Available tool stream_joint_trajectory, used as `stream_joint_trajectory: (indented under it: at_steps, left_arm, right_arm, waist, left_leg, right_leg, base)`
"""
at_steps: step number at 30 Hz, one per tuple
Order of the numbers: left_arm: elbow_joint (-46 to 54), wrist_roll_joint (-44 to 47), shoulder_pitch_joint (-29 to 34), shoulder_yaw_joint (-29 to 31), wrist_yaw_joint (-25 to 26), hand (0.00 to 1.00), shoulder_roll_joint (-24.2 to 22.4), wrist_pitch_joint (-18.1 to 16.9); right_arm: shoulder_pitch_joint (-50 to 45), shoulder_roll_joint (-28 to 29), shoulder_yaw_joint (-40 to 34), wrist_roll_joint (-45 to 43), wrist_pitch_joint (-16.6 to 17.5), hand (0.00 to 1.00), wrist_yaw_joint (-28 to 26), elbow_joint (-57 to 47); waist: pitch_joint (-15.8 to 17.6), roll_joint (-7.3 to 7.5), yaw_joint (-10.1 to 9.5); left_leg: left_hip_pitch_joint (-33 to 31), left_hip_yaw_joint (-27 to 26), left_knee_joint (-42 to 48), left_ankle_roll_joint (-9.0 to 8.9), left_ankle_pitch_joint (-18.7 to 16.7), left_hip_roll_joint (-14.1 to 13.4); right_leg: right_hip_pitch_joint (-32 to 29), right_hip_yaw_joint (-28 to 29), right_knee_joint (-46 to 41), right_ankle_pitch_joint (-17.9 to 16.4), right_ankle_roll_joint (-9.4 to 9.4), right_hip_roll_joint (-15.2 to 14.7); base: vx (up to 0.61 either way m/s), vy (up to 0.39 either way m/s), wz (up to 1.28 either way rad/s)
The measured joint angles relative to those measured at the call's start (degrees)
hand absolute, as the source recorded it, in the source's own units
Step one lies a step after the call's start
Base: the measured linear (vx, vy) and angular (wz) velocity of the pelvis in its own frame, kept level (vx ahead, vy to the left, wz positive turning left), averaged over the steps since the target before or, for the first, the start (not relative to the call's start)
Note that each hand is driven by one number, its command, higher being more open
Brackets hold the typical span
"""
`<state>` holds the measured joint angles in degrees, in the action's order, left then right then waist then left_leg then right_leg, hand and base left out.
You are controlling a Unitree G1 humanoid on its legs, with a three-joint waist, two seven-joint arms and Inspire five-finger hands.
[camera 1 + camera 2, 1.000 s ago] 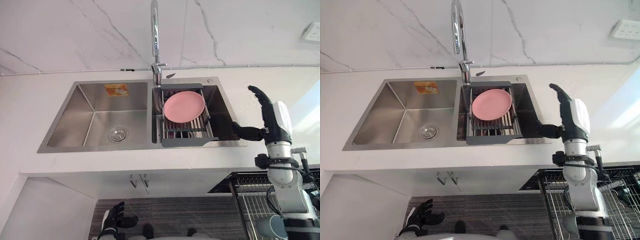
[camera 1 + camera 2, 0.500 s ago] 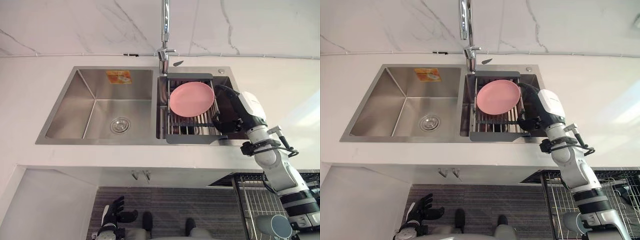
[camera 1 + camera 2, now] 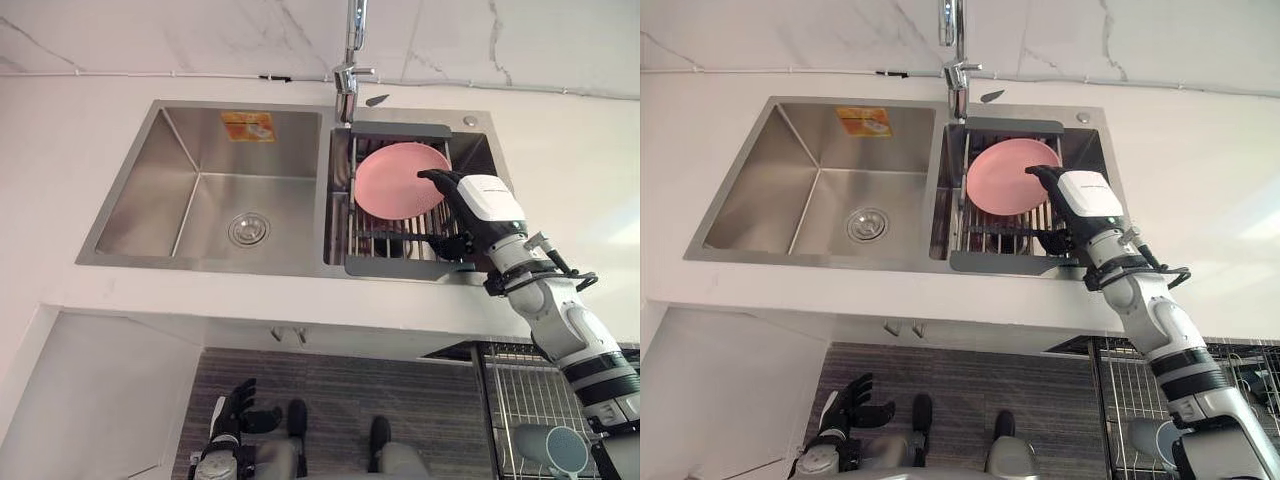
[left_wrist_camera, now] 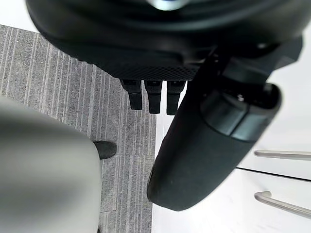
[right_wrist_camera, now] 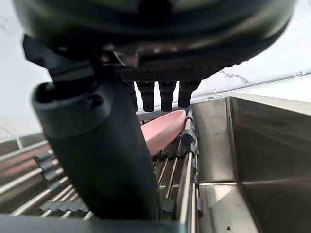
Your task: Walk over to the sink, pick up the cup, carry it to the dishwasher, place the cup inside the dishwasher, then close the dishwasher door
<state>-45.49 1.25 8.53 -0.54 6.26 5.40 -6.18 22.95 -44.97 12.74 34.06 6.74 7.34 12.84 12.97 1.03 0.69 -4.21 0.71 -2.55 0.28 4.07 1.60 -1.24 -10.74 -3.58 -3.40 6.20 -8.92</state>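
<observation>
Pink plate on the rack in the sink lay just beside the straight, spread fingers of the right hand, the left hand hanging slack-fingered well apart; the cup was in the wire rack below the counter, by the right arm.

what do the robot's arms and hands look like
The right arm is silver-grey, in rounded segments with black bands. The right hand has dark slim fingers and a boxy white cover on its back. The left hand is dark too, with a thick rounded thumb.
</observation>
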Motion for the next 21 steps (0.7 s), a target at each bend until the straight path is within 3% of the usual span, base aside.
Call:
stream_joint_trajectory:
  at_steps: [16,17,21]
  left_arm:
    - [0.7,0.1,-1.2,-1.1,0.9,0.9,0.1,-0.5]
    - [0.7,0.1,-1.3,-1.1,0.9,0.9,0.1,-0.5]
    - [0.6,0.6,-1.5,-1.2,0.9,0.9,0.1,-0.5]
  right_arm:
    - [4.9,0.4,1.3,3.4,-2.5,0.9,5.1,4.3]
    - [5.4,0.5,1.3,3.4,-2.8,0.3,5.2,4.5]
    - [6.4,1.3,1.0,3.3,-3.4,0.3,6.0,4.9]
  waist:
    - [2.5,-0.71,-0.99]
    - [2.8,-0.73,-0.99]
    - [3.2,-0.84,-1.0]
  left_leg:
    - [-3.3,0.9,2.3,0.0,0.1,0.5]
    - [-3.3,0.9,2.3,0.0,0.1,0.5]
    - [-3.5,1.0,2.4,0.01,0.1,0.5]
  right_leg:
    - [-1.9,-1.1,-0.8,0.0,0.05,-0.4]
    - [-1.9,-1.2,-0.9,0.0,0.05,-0.4]
    - [-2.1,-1.2,-1.1,0.0,0.05,-0.4]
  base:
    - [-0.01,0.003,0.04]
    - [0.0,0.0,0.0]
    - [-0.02,0.002,0.01]
